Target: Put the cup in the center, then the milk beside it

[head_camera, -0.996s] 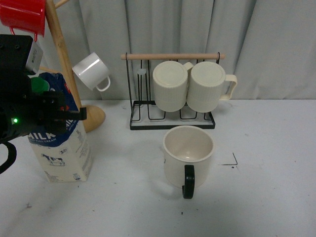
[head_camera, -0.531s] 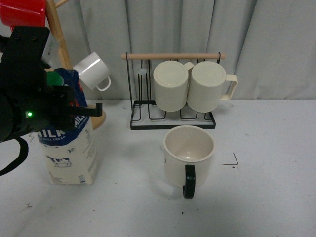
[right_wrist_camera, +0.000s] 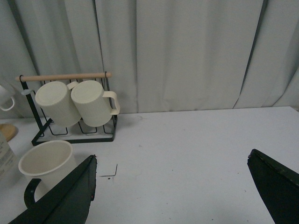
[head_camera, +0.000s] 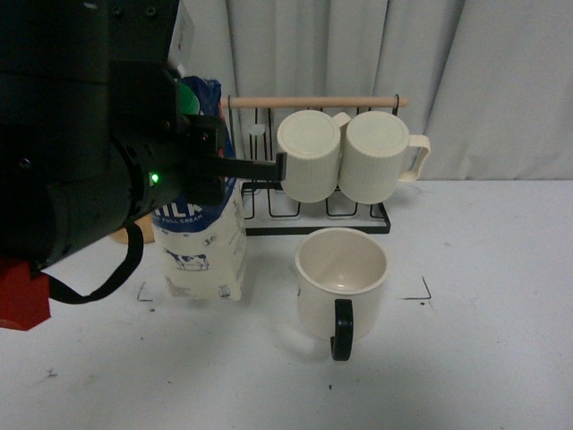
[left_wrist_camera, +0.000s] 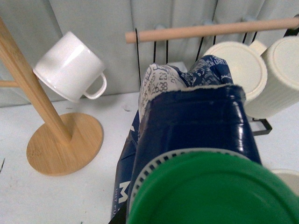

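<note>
Gripping the tall blue-and-cream milk carton (head_camera: 201,246) by its upper part, the black left gripper (head_camera: 215,166) is filling the left of the front view, with one finger (head_camera: 255,167) showing at the carton's right side. The carton is standing upright just left of the wide cream cup (head_camera: 342,278) with the black loop handle, a narrow gap lying between them. Whether its base is touching the white table (head_camera: 483,340) I cannot tell. Behind them, two ribbed cream mugs (head_camera: 309,154) are hanging on a black wire rack (head_camera: 260,215).

Seen from the left wrist, the carton's round green cap (left_wrist_camera: 215,191) and folded blue top are crowding the frame. A small white mug (left_wrist_camera: 70,67) is hanging on a wooden tree stand (left_wrist_camera: 60,140) beyond.

Seen from the right wrist, the right gripper (right_wrist_camera: 172,156) is hovering above the table with its jaws spread wide. The cup is sitting in front of the rack.
</note>
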Robot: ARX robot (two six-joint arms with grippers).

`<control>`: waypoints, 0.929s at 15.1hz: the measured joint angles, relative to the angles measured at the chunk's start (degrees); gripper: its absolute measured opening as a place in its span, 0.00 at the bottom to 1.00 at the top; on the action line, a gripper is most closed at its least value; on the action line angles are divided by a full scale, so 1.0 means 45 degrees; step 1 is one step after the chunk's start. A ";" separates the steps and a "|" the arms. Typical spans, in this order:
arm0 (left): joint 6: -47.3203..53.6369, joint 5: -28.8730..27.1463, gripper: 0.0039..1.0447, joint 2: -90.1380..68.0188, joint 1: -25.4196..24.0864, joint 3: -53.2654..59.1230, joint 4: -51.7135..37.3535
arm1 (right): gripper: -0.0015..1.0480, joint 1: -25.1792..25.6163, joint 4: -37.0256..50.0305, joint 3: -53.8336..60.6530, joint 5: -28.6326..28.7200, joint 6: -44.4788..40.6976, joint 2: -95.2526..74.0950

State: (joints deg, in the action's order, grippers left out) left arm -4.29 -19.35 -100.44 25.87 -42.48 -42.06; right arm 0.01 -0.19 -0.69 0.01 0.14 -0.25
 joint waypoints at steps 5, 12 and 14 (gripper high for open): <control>-0.0209 -0.0321 0.14 -0.0782 0.0826 -0.0238 -0.0185 | 0.94 0.0000 0.0000 0.0000 0.0005 0.0000 0.0000; -0.0301 -0.0782 0.14 -0.1613 0.1141 -0.0442 -0.0622 | 0.94 0.0000 0.0000 0.0000 0.0005 0.0000 0.0000; -0.0296 -0.0899 0.14 -0.1729 0.1214 -0.0442 -0.0743 | 0.94 0.0000 0.0000 0.0000 0.0000 -0.0005 0.0000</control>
State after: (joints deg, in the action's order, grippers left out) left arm -5.63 -23.40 -108.22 31.33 -44.47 -45.41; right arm 0.01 -0.19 -0.69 0.01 0.12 -0.25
